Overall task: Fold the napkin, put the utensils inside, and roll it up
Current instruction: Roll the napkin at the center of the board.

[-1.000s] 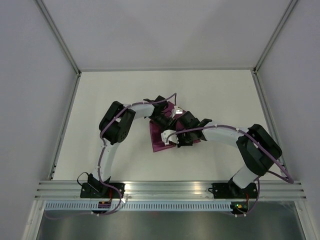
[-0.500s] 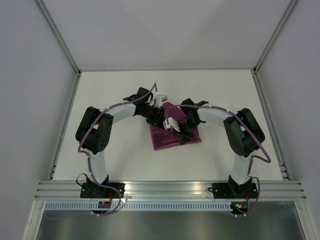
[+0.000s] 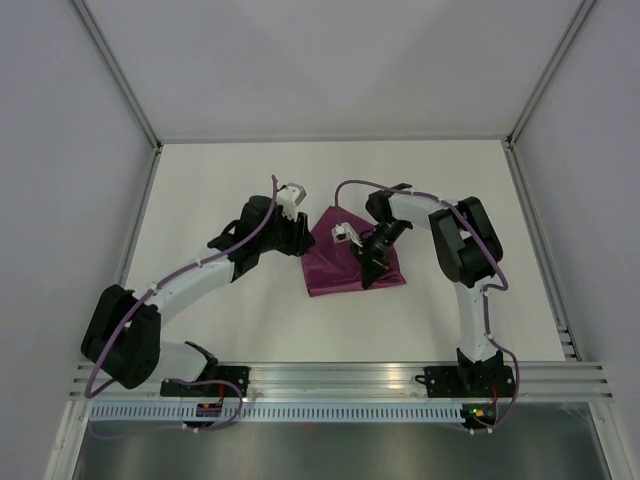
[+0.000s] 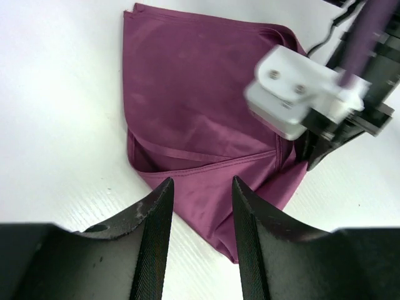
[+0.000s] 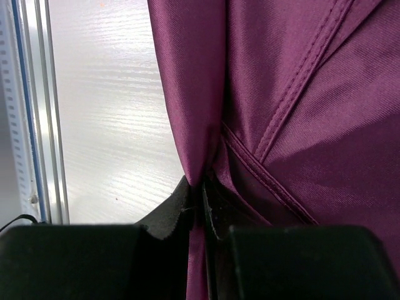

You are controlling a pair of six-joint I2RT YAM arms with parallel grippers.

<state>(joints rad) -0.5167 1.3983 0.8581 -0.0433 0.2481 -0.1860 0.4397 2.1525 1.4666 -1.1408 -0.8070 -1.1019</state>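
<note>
napkin (image 3: 335, 272) sits mid-table (image 3: 200, 190), folded into a rough wedge. in the top view its near edge runs about 9 to 3 and the point is toward 12.

right gripper (image 3: 368, 266) is down on the napkin's right half, toward the 4 o'clock corner. in the wrist view the right gripper (image 5: 201, 187) is clamped tight on a raised ridge of cloth, and the ridge runs 12 to 6 up that view.

a bit farther out, left gripper (image 3: 300, 238) sits just off the napkin's left edge. its jaws are parted at a moderate gap with nothing between them. the napkin is at 3 o'clock from it in the top view and dead ahead at 12 in its own view. the gripper is well clear of the table.

no utensils visible in any view.

my read: this is the fold step. the right arm has the cloth, so the next move is the left's to make, and the left is close enough to pin the 9 o'clock edge. the risk is thin cloth slipping out of the pinch.
</note>
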